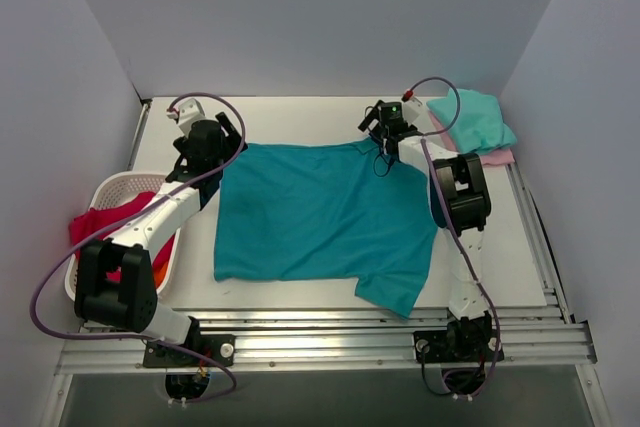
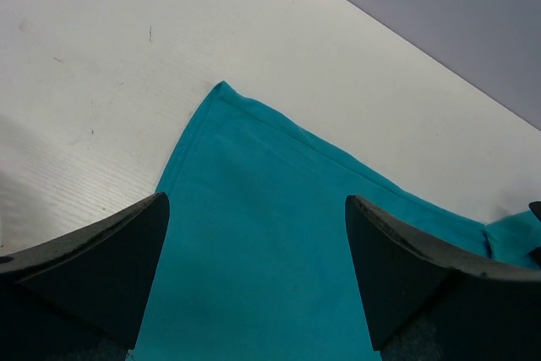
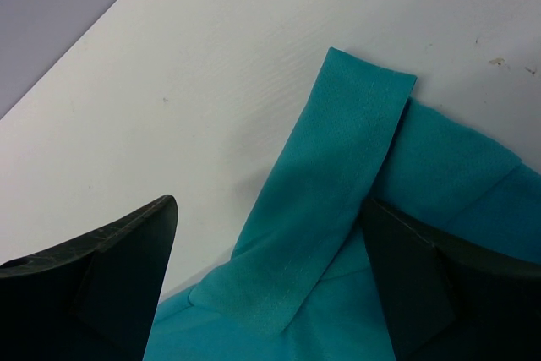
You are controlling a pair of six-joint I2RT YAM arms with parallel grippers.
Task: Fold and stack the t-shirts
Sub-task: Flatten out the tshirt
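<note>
Left gripper (image 1: 212,137) released wide over teal t-shirt (image 1: 320,212) far-left corner, right gripper (image 1: 385,125) released at far-right sleeve; mint-green t-shirt (image 1: 475,119) on pink t-shirt (image 1: 497,157) aside | left wrist: jaws straddle corner, nothing grasped | right wrist: sleeve lies doubled under jaws | step: likely first fold; next needs right gripper pinching cloth

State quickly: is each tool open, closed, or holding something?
Left tool: open, holding nothing, above the teal shirt corner.
Right tool: open, holding nothing, above the same shirt's edge.
</note>
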